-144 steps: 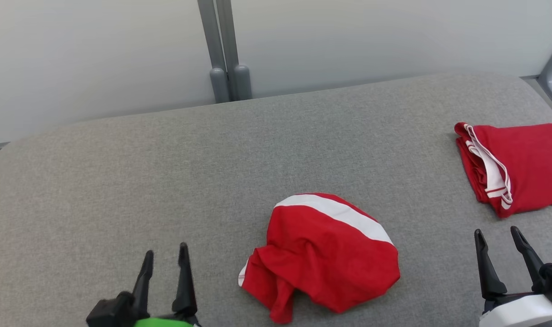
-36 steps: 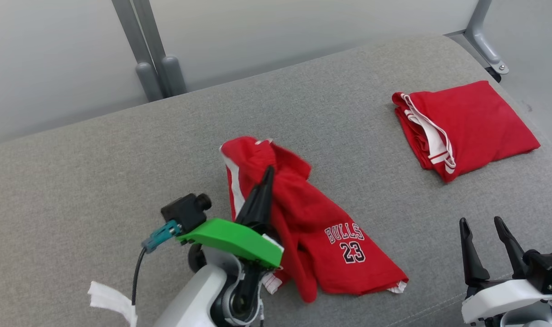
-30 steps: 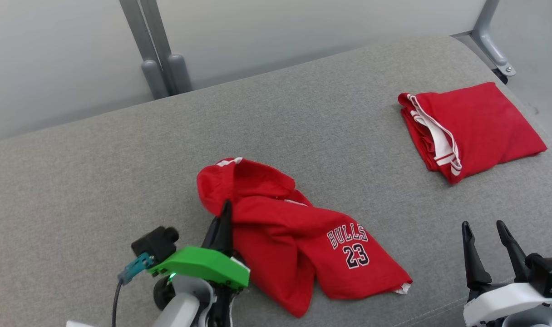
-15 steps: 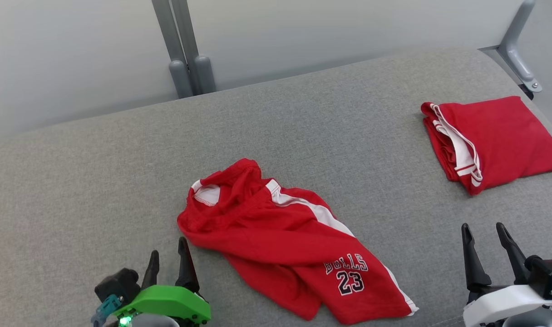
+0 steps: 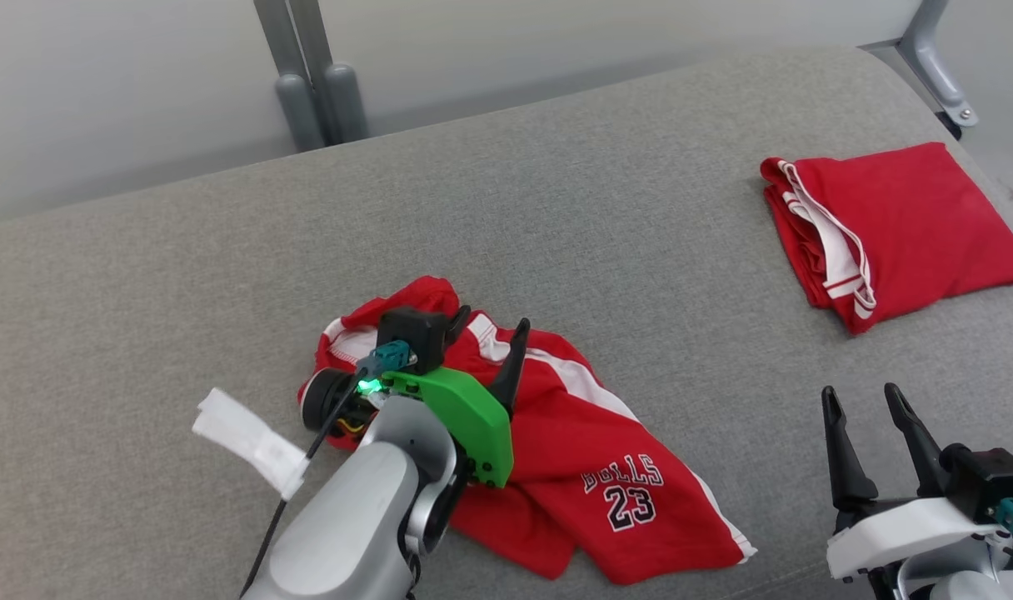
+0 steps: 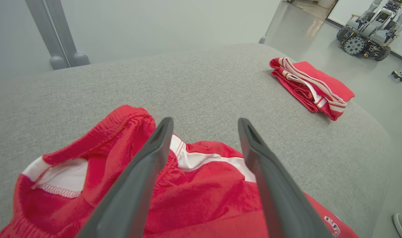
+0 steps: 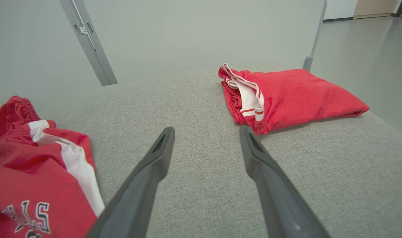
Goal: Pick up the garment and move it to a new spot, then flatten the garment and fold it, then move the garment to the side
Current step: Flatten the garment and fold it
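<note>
Two red garments lie on the grey padded top [image 5: 182,275]: the crumpled shorts [image 5: 581,433] at lower centre of the head view and a folded piece [image 5: 915,221] at upper right. The left gripper [image 5: 490,321] hangs over the waistband [image 6: 101,132] end of the shorts, centre left, its fingers [image 6: 144,172] spread wide with nothing between them. In the left wrist view they straddle the white side stripe [image 6: 217,162]; whether they touch the cloth I cannot tell. The right gripper [image 5: 858,390], lower right, is likewise wide apart and empty over bare top. The risk as I judge it is that closing on this bunched cloth could pinch several layers. A pull would then drag the whole heap instead of spreading it, and the twisted legs would carry wrinkles into any fold.
</note>
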Robot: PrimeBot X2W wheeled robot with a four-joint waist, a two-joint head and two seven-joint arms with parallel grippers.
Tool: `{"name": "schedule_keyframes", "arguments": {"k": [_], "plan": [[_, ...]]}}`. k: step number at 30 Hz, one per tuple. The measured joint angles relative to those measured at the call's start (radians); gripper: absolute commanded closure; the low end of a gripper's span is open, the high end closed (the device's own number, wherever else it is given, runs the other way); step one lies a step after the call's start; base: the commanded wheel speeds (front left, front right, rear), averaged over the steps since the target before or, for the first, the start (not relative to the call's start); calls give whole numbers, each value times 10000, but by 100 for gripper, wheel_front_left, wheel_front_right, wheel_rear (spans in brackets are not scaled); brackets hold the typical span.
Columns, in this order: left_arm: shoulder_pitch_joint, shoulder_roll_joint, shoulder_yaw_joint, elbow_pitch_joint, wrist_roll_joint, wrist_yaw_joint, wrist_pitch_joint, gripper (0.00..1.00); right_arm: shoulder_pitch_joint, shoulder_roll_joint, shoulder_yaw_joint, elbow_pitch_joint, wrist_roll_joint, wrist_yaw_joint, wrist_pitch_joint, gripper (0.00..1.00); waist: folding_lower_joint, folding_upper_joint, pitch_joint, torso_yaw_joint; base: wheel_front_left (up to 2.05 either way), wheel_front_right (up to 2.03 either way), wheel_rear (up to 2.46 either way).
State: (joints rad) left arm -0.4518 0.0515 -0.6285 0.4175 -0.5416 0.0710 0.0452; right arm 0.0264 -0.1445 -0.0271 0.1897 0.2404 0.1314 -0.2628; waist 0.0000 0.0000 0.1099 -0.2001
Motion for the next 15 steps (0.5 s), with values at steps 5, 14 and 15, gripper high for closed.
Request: {"name": "schedule_keyframes", "arguments": {"k": [5,14,15], "plan": [[-1121,-35,-573,1613,0,-59,1135,0,-266,81,58,125,50,0,0,0,0,0,225,-456,0,0,0],[-2324,2,-673,3651,19,-21,1877,0,-166,96,-104,215,96,-2,0,0,0,0,423,-1127,0,0,0],[-2395,2,-660,3758,-15,-46,1944,0,-146,96,-115,221,94,-2,0,0,0,0,416,-1131,0,0,0]]}}
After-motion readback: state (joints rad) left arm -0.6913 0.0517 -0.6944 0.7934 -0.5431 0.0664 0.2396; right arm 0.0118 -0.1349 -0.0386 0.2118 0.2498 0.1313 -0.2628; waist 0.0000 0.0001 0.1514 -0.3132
